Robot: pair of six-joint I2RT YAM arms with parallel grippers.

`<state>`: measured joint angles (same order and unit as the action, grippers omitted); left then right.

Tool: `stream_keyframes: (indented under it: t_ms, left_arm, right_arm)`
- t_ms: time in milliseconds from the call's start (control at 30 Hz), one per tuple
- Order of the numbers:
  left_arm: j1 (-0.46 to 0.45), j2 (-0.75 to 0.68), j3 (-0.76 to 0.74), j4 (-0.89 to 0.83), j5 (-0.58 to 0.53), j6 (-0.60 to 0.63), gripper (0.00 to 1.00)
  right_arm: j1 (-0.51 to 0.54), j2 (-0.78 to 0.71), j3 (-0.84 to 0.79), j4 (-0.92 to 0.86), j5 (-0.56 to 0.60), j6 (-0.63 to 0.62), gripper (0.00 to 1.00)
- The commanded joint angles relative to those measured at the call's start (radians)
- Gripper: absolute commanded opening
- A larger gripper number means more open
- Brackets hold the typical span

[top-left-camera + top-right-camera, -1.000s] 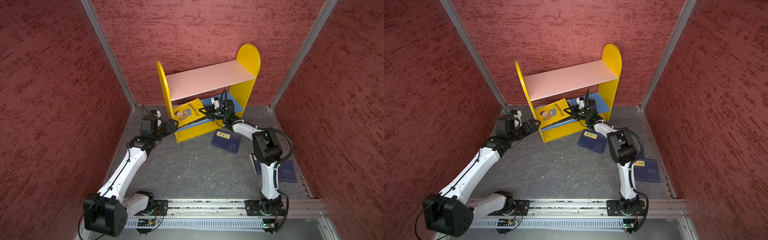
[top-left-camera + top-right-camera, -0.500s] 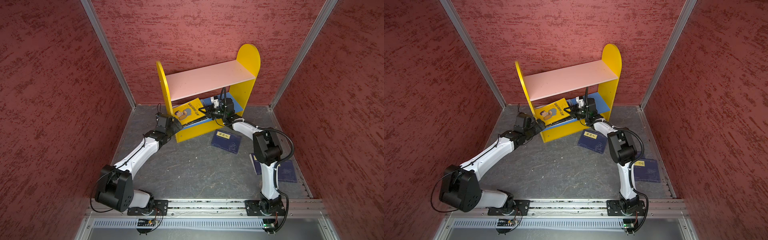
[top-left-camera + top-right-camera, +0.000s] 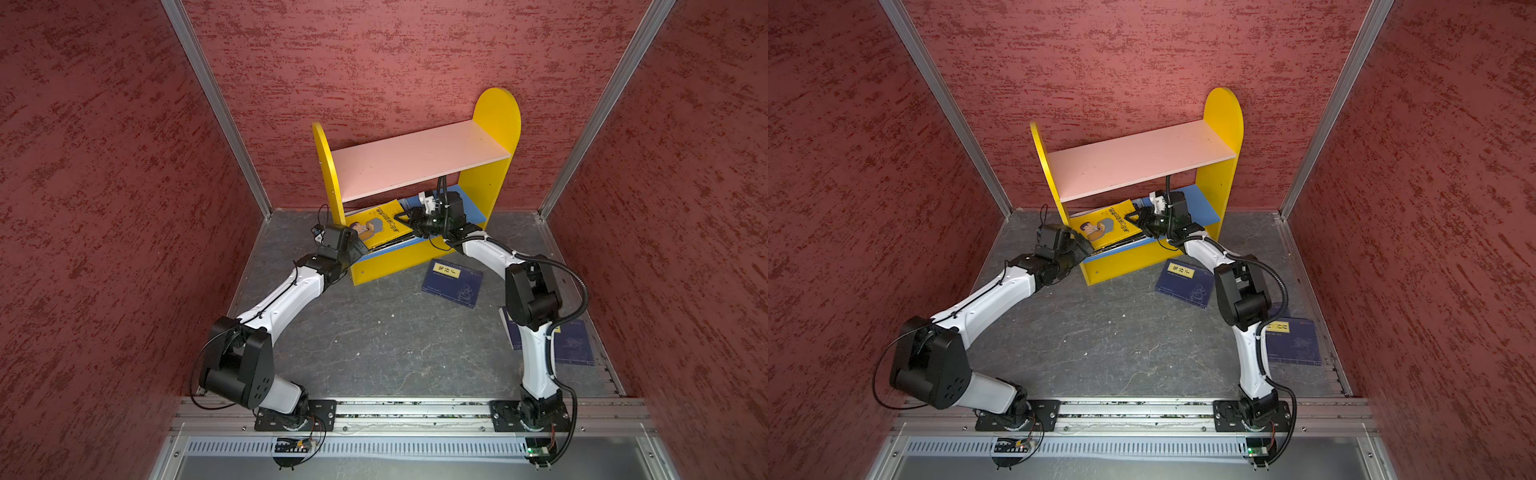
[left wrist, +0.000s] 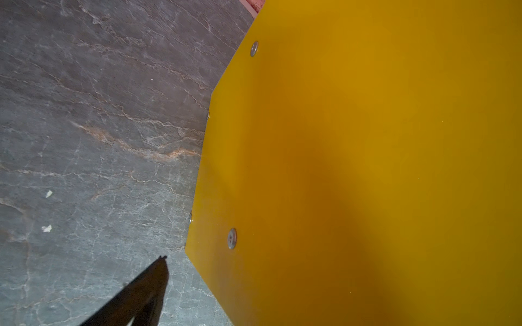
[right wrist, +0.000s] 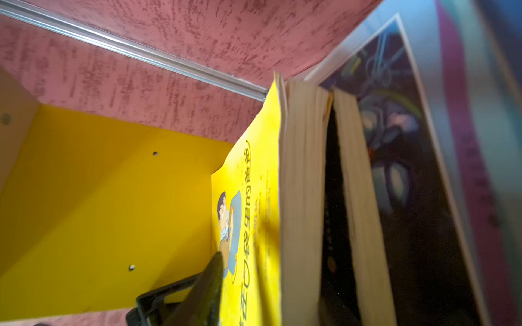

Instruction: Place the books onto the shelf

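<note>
Yellow book (image 3: 376, 226): tilted atop two others on the shelf (image 3: 496, 124) lower board (image 3: 469, 208), edge at right jaws.
Right jaws: partly open.
Release: spread gently, withdraw straight back.
Left jaws: wide, empty, beside shelf's side panel.
Upper board (image 3: 415, 158): bare.
Navy books (image 3: 453, 282): on bench (image 3: 374, 332), in front of shelf.

Two-tier shelf with yellow round-topped side panels (image 3: 496, 124), upright. Yellow cartoon-man paperback (image 3: 376, 226) slants on its blue lower board (image 3: 471, 210); navy yellow-labelled paperback (image 3: 453, 282) flat on floor (image 3: 374, 332).
</note>
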<state>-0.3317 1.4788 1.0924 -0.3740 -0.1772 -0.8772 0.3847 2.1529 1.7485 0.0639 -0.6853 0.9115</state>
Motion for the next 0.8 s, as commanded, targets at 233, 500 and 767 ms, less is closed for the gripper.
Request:
stream_keyframes:
  t_ms: [233,500,767]
  left_arm:
    - [0.001,0.029,-0.017,-0.117,-0.028,-0.022,0.99]
    - [0.004,0.027,-0.017,-0.109,-0.012,-0.023,0.99]
    - [0.009,0.016,-0.014,-0.095,0.002,-0.015,0.99]
  right_arm:
    - [0.003,-0.010,0.217,-0.399,0.283,-0.258,0.54]
    - [0.005,0.002,0.241,-0.429,0.285,-0.287,0.40]
    - [0.024,0.019,0.240,-0.439,0.226,-0.304,0.31]
